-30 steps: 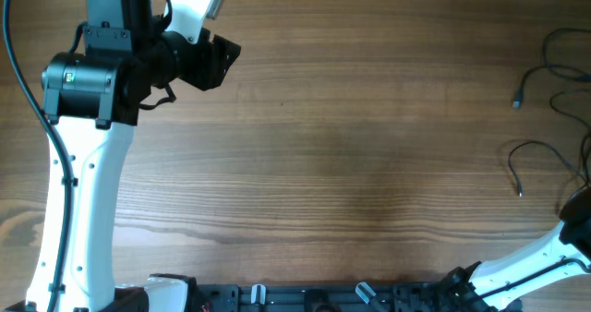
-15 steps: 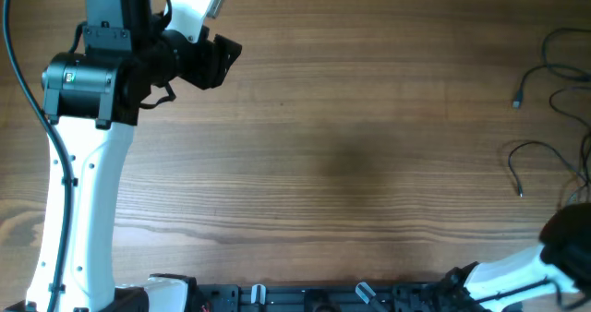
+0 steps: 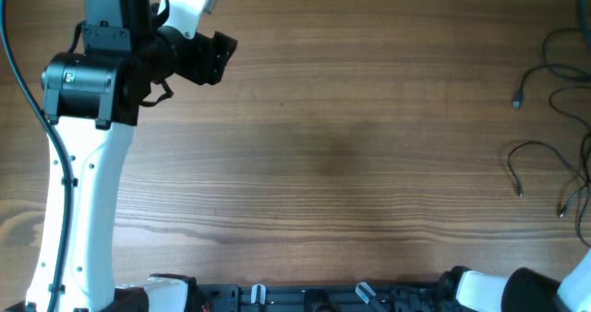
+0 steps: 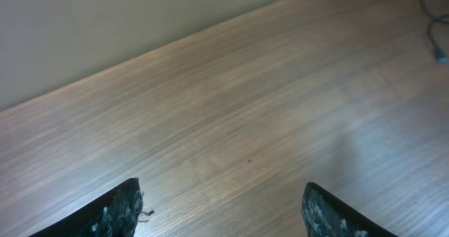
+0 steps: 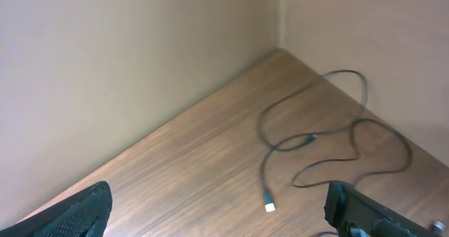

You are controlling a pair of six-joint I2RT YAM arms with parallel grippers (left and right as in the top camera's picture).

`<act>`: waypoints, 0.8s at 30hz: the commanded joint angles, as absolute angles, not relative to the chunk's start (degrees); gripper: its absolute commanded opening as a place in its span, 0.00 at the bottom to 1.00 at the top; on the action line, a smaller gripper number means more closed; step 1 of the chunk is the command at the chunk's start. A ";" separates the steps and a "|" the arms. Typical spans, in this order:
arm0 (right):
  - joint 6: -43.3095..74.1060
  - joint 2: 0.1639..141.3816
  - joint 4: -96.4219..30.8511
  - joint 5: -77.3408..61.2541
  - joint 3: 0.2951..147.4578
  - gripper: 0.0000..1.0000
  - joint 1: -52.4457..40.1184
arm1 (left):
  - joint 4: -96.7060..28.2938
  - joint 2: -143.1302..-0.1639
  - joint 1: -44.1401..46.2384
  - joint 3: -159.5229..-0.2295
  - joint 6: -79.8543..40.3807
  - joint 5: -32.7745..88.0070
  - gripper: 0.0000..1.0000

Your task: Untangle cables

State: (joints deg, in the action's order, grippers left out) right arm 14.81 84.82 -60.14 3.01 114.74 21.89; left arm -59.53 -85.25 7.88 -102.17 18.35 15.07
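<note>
More cables [image 3: 518, 100] visible, seemingly unmoved.

The cables [image 5: 309, 138] are thin black strands lying loose and slack along the counter's [image 3: 351, 164] right edge. One ends in a silver plug [image 3: 517, 101]. Nearer the front, another curves in an open loop [image 3: 531, 146] down to a small tip.

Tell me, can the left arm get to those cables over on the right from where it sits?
Probably not. The left end effector sits at the far-left corner of the table, the cables at the right edge. Nothing blocks the way, but the span looks beyond its reach.
</note>
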 commanded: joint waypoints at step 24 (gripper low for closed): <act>13.54 87.74 -66.37 7.86 114.74 0.99 -9.74 | -52.95 -79.09 7.99 -102.21 -1.80 -1.58 0.75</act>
